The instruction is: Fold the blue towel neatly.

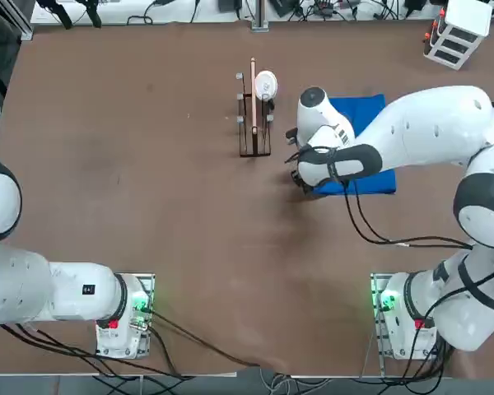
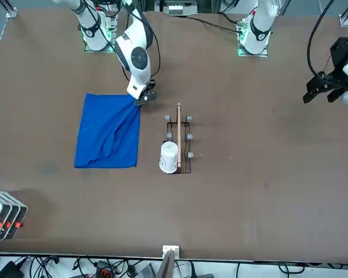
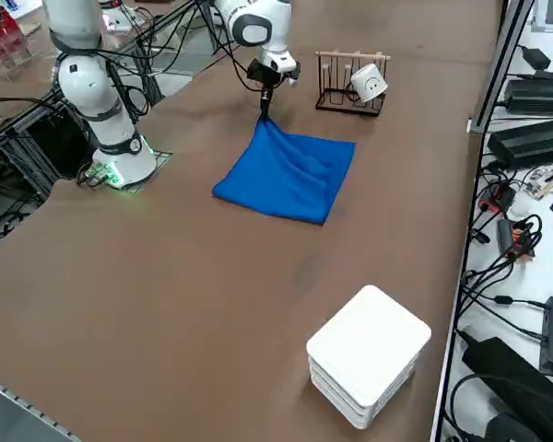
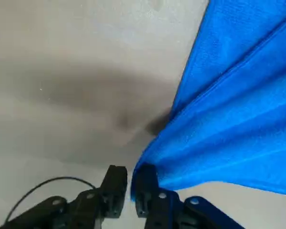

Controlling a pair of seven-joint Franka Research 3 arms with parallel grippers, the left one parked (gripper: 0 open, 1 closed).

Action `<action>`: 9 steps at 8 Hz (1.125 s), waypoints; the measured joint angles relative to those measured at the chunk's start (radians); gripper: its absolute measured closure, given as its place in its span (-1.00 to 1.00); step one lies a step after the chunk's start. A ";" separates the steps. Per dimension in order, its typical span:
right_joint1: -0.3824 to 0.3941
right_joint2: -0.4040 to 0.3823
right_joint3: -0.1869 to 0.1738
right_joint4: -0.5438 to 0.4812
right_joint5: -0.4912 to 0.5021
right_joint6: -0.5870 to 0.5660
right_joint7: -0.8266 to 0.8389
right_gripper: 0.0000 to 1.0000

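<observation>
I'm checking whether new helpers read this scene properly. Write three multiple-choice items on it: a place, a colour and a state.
1. Where is the right claw?
A) Over the white mug
B) At the towel
C) Beside the white stack

2. What colour is the towel?
A) Blue
B) Red
C) Green

3. How do the claw's fingers stand?
A) Pressed together
B) Crossed
C) Apart

1 B: the wrist view shows it against the cloth's edge.
2 A: all views show blue cloth.
3 C: a narrow gap shows between them.

White mug on the dark rack
</observation>
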 joint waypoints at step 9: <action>-0.259 0.039 -0.040 0.228 0.002 -0.018 0.174 -0.75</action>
